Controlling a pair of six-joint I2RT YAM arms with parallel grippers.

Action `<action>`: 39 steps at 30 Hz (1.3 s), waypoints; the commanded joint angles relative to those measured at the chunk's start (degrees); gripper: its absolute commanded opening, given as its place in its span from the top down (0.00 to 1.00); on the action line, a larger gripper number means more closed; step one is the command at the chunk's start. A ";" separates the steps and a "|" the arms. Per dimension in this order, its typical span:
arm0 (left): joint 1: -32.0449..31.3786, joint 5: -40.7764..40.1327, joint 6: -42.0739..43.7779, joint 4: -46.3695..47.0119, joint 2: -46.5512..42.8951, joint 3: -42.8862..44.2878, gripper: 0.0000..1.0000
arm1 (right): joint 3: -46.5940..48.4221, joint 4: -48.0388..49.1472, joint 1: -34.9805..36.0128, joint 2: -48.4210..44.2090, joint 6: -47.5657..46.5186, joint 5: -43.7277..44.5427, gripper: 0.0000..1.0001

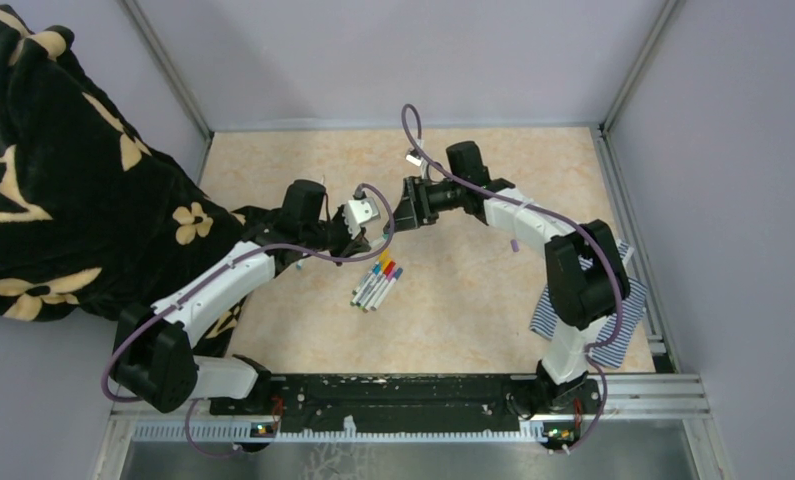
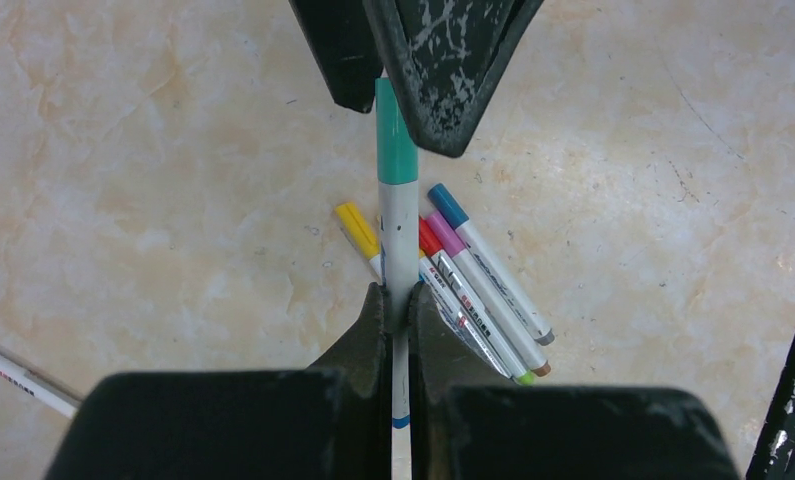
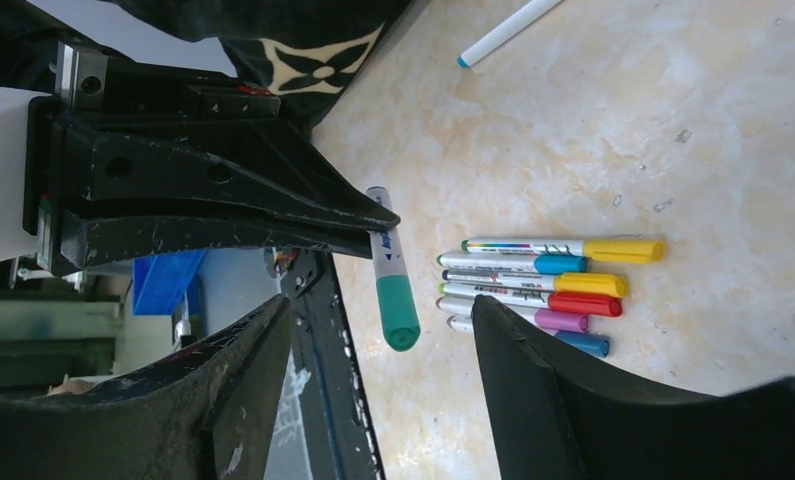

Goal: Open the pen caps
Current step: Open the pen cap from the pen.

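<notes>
The left gripper (image 2: 396, 300) is clamped shut on the white barrel of a pen (image 2: 401, 235), holding it up over the middle of the desk (image 1: 473, 320). The pen's teal cap (image 2: 396, 140) points into the right gripper (image 3: 381, 305), whose jaws stand apart on either side of the cap, with a gap showing on each side. Under them a bunch of capped pens (image 1: 376, 284) lies side by side near the desk's centre. A lone pen (image 3: 503, 28) lies apart, near the black cloth (image 1: 63, 180) at the left edge.
</notes>
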 commanded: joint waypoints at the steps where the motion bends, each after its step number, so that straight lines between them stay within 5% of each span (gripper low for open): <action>1: -0.34 1.85 0.74 -0.32 -0.05 -0.59 1.00 | -0.12 2.56 1.76 -0.03 -0.85 0.92 0.37; 11: -0.41 1.82 0.70 0.03 0.21 -1.00 1.00 | -0.21 1.65 2.02 0.46 -1.98 1.99 0.53; 28: -0.40 1.71 0.40 0.54 0.91 -1.21 1.00 | 0.20 0.25 3.57 2.42 -3.34 3.46 0.57; 39: -0.34 1.45 0.51 0.82 0.78 -1.81 1.00 | 0.93 -0.84 3.63 2.41 -4.61 3.65 0.86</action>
